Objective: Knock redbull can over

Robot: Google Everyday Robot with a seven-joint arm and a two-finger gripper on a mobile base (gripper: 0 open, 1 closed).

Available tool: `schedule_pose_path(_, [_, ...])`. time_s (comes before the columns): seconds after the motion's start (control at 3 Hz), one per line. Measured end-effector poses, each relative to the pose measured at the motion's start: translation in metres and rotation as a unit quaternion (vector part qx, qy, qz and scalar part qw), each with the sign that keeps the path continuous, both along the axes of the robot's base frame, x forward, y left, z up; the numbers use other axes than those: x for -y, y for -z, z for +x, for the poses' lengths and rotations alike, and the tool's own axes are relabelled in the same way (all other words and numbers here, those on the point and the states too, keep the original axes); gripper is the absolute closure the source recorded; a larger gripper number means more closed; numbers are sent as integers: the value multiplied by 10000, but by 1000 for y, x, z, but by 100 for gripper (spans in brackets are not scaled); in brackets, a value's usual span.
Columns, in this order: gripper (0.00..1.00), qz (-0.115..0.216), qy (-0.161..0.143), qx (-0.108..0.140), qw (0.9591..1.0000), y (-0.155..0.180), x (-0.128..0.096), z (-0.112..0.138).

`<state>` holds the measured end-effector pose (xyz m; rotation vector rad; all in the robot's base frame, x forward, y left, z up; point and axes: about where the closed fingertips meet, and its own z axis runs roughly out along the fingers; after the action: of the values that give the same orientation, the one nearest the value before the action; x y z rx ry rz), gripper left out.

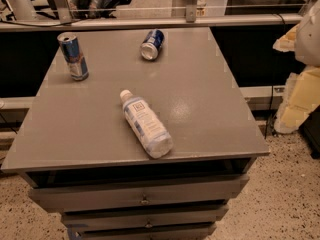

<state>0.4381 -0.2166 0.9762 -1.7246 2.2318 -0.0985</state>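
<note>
The redbull can (73, 56) stands upright near the back left corner of the grey table (200, 89). It is slim, with blue and silver panels and a silver top. My gripper (301, 101) shows as pale cream parts at the right edge of the view. It is off the table, beyond the table's right side and far from the can. It holds nothing that I can see.
A shorter dark blue can (151, 44) lies on its side at the back middle. A clear plastic bottle (146, 124) with a white cap lies on its side near the front middle. Drawers (142, 196) sit under the tabletop. A rail (150, 21) runs behind the table.
</note>
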Motion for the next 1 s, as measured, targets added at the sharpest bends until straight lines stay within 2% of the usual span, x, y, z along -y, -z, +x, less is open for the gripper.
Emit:
schedule_pose_path(0.67, [0,64,2,58,10000,0,-4,3])
schedule_pose_path(1.0, [0,554,99,74,9984,12,-28,25])
